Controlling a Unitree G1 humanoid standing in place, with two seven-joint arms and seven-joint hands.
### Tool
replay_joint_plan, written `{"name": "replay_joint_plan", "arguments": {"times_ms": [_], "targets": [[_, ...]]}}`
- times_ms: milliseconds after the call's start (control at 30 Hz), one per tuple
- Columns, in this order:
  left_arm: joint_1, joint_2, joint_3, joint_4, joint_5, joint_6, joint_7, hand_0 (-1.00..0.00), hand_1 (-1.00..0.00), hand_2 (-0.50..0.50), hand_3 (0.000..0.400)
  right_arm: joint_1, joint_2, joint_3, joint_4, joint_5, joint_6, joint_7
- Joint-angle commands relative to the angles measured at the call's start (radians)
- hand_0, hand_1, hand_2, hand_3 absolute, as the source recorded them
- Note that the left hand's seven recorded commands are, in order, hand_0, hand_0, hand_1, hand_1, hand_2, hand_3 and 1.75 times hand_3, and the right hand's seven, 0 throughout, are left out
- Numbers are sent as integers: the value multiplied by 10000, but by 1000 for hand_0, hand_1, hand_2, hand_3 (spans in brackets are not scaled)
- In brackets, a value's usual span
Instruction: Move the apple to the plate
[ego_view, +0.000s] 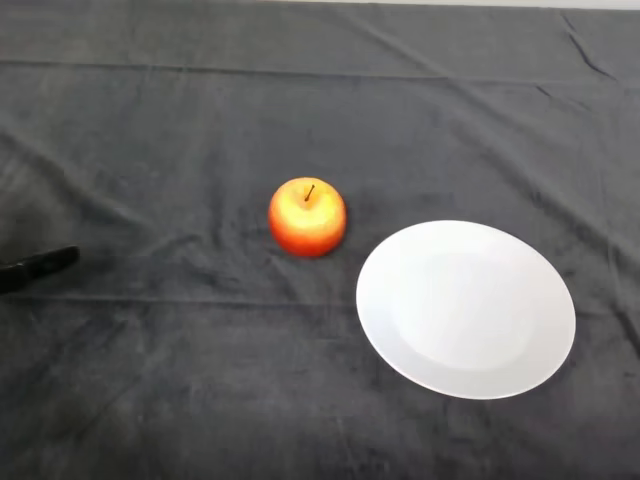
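Left of the plate (545, 370), the apple (307, 217) looks firm, smooth (grasp its sides); hand (40, 267) barely visible, finger state unclear

The apple (307, 217) sits upright on the cloth (200, 380) near the middle of the tabletop. The plate (466, 308) lies to its right and a little nearer, close but apart. The hand (38, 267) reaches in at the left edge, well apart from the apple.

Open cloth lies between the hand (40, 267) at the surface's left edge and the apple (307, 217); the plate (465, 308) sits just beside it, toward the right edge.
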Motion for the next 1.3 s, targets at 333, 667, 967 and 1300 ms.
{"name": "replay_joint_plan", "arguments": {"times_ms": [333,667,967,1300], "targets": [[-864,-635,-953,-564,825,128,-348,0,0,0,0,826,473,217,253,-204,205,122],[-1398,-1086,-1634,-518,1366,403,-721,0,0,0,0,833,473,214,239,-202,213,125],[-1984,-1507,-2273,-475,1850,725,-1075,0,0,0,0,834,472,212,234,-203,217,127],[-2524,-1954,-3031,-411,2432,1006,-1452,0,0,0,0,832,472,212,237,-204,217,127]]}}
